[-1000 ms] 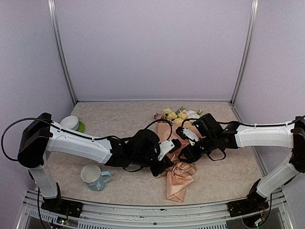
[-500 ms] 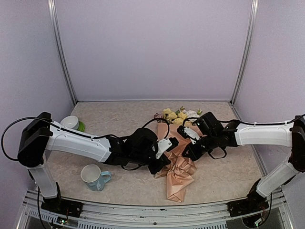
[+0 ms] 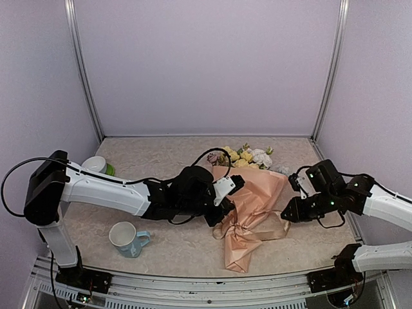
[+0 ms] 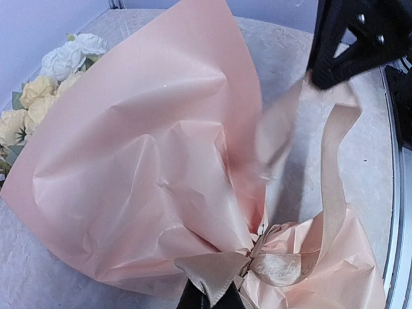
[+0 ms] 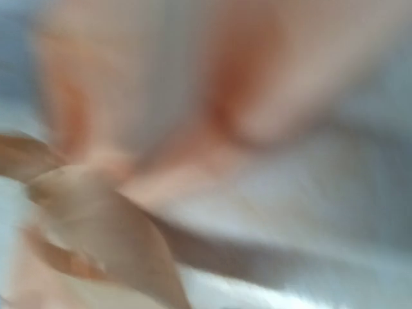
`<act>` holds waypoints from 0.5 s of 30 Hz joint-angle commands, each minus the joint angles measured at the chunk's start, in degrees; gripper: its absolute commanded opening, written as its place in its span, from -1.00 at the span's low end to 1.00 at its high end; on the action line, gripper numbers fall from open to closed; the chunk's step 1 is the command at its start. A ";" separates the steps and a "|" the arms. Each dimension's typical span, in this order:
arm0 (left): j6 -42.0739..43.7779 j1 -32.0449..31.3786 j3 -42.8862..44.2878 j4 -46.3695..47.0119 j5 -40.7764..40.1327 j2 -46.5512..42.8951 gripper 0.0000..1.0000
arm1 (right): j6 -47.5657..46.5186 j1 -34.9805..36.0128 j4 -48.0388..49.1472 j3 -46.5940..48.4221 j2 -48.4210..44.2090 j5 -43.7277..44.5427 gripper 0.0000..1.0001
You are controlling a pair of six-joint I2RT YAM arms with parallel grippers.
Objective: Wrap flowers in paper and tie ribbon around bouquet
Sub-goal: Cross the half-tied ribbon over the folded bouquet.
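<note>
Beige marbled table (image 3: 161, 161); bouquet lying mid-table, slanted, blooms toward the far wall.

Large sheet of peach-pink wrapping paper (image 3: 256, 193), rolled to a cone, gathered to a waist near the front edge, crumpled tail flaring below.

Bunch of yellow, white and pink artificial flowers (image 3: 248, 156) poking from the cone's wide mouth. Stems hidden inside.

Pale blue ceramic mug (image 3: 129, 238) well apart to the left, not involved.

Long, narrow tan-beige satin ribbon (image 3: 265, 225) wound round the waist, slack loop trailing over the table to the right.

Left gripper (image 3: 223, 217) at the waist, clamped tight on a short folded end of ribbon, as seen from its wrist view.

Right gripper (image 3: 285, 215) just right of the cone, closed narrow, apparently pinching the far strands. Own wrist view too blurred to confirm.

Small knot (image 4: 257, 257) at the gather, loose by the look of it.

Step in hand, as judged: cinching the tie. Best done by drawing the right strand low and level, straight away from the left's hold. Hold the left firm as anchor. Stop once the loop closes, before paper tears or the bouquet drags.
</note>
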 commanded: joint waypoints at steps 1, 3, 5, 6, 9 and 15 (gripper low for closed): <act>2.27 -1.28 1.67 1.73 -1.88 -0.37 -1.00 | 10.56 -0.62 -11.08 -2.53 -2.71 8.67 -0.20; 2.53 -1.99 1.88 1.78 -2.63 -0.12 -1.00 | 14.19 -0.67 -15.57 -0.61 -4.46 16.42 0.01; 2.64 -2.54 1.76 2.17 -3.18 -0.07 -1.00 | 11.86 -0.67 -13.44 1.12 -7.44 18.35 0.08; 2.72 -2.77 1.55 2.47 -3.46 -0.14 -1.00 | 10.03 -0.67 -11.36 2.16 -8.61 18.25 0.10; 2.70 -2.96 0.89 2.61 -4.49 -0.66 -1.00 | -1.90 -0.38 2.82 3.48 -9.54 3.13 0.07; 2.16 -2.93 -2.08 4.06 -5.57 -2.60 -1.00 | -10.92 7.53 34.56 -3.05 1.23 -22.39 0.01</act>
